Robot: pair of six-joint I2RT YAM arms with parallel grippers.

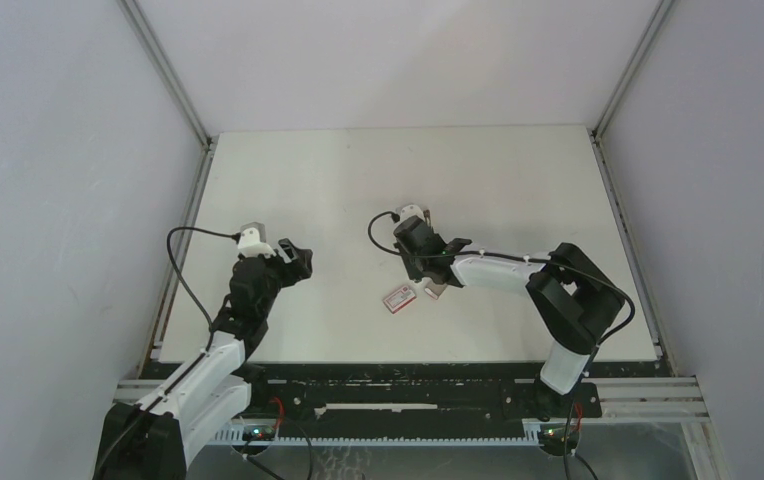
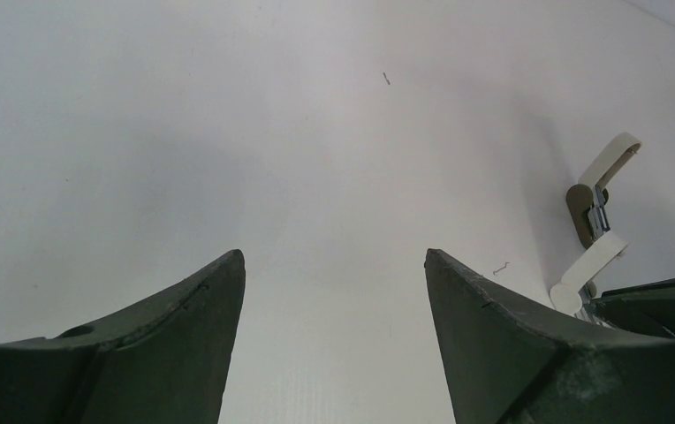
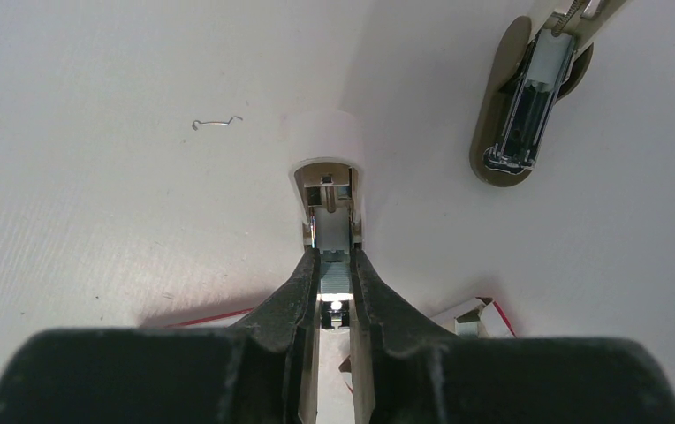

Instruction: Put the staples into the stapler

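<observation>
My right gripper (image 3: 334, 256) is shut on a ribbed silvery strip of staples (image 3: 335, 276). The strip's front end lies in the metal channel of the white stapler half (image 3: 327, 150) on the table. The stapler is folded open. A second open stapler with a brownish base and a metal channel (image 3: 519, 115) lies to the upper right. Both staplers also show at the right in the left wrist view (image 2: 592, 216). In the top view my right gripper (image 1: 430, 286) sits beside the red-and-white box and hides the first stapler. My left gripper (image 1: 296, 258) is open and empty, apart at the left (image 2: 334, 256).
The red-and-white box sleeve (image 1: 398, 297) lies just left of the right gripper, and its grey tray end (image 3: 466, 325) shows by the right finger. Loose bent staples (image 3: 216, 123) (image 2: 386, 78) lie on the white table (image 1: 358, 180). Side walls stand close.
</observation>
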